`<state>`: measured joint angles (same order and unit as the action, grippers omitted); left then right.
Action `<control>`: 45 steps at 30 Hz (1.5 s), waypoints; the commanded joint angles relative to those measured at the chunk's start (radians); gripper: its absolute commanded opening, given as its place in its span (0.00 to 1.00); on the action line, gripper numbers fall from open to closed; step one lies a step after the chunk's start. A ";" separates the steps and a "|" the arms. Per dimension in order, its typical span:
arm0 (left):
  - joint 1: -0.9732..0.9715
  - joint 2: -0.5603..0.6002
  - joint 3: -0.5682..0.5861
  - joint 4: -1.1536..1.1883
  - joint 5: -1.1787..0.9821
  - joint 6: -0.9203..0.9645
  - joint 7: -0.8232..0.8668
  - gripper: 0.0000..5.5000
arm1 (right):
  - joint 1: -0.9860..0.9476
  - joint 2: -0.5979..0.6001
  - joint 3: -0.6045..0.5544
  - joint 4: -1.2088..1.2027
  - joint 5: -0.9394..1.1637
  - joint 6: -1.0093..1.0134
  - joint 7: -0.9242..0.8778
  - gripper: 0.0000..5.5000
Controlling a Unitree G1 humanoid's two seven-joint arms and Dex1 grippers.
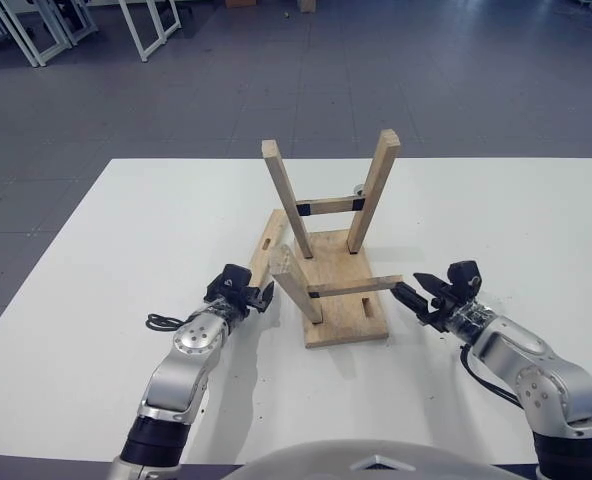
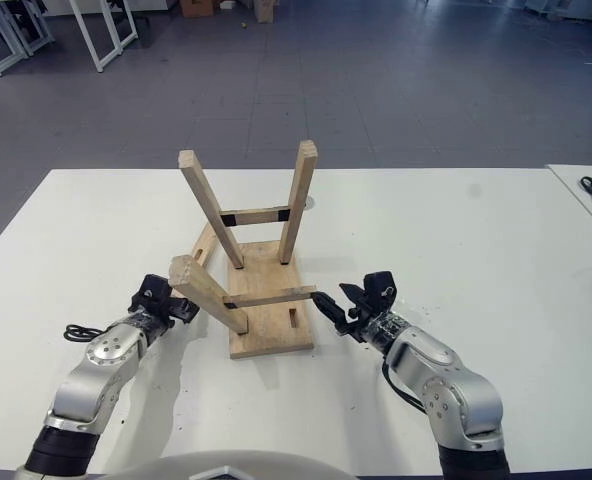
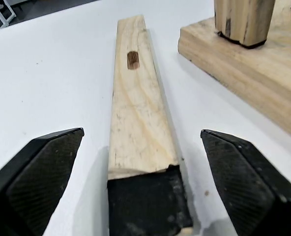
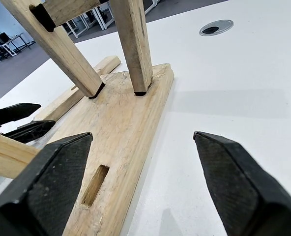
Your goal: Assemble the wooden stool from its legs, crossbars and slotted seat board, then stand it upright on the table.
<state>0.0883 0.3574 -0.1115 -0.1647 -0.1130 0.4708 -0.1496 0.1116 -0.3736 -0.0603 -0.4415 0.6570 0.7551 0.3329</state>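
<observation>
The loose leg [image 3: 135,98] lies flat on the table [image 1: 126,230] just left of the seat board [image 1: 348,268], its black-taped near end between the spread fingers of the left gripper [image 1: 261,297]. The right gripper [image 1: 413,297], likewise spread, sits by the near crossbar's [image 1: 356,287] free end

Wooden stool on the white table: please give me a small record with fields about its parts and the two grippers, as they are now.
seat board: pale wooden slotted seat board, flat on the white table
far legs: far left leg and far right leg upright in the board, joined by the far crossbar
near leg: tilted wooden leg; its near crossbar points toward the right gripper
loose leg: flat wooden leg left of the board, its end between the open left gripper
empty slot: empty slot, near right part
right gripper: open, holding nothing
</observation>
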 commanded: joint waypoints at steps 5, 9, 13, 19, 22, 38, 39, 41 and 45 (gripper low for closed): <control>0.035 -0.089 0.037 0.129 -0.024 0.019 -0.006 0.67 | 0.036 -0.197 0.174 0.022 -0.335 -0.066 0.003 0.69; 0.070 -0.143 0.062 0.123 -0.103 0.065 -0.044 0.55 | 0.003 -0.256 0.321 0.021 -0.483 -0.073 0.036 0.69; 0.078 -0.146 0.068 0.136 -0.096 0.056 -0.061 0.43 | -0.047 -0.195 0.416 0.035 -0.521 -0.077 0.064 0.69; 0.043 -0.159 0.174 0.144 -0.111 0.004 -0.026 0.38 | -0.068 -0.117 0.324 -0.005 -0.440 -0.014 0.083 0.69; 0.003 -0.180 0.278 0.122 -0.174 -0.048 -0.008 0.38 | -0.107 -0.115 0.187 0.007 -0.363 0.030 0.104 0.69; -0.382 0.238 0.439 -0.049 -1.362 0.497 -0.636 0.38 | -0.839 0.075 -0.214 0.274 0.754 0.464 0.024 0.96; -0.400 0.248 0.413 -0.028 -1.333 0.508 -0.664 0.38 | -0.851 0.078 -0.206 0.278 0.781 0.460 0.013 0.96; -0.427 0.261 0.378 0.000 -1.292 0.521 -0.706 0.38 | -0.873 0.080 -0.194 0.283 0.826 0.451 -0.007 0.96; -0.454 0.268 0.335 0.021 -1.227 0.526 -0.765 0.38 | -0.908 0.093 -0.171 0.307 0.878 0.423 -0.034 0.93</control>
<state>-0.3405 0.6078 0.2420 -0.1549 -1.3719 0.9883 -0.8902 -0.7653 -0.2908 -0.2442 -0.1462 1.5004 1.1944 0.3167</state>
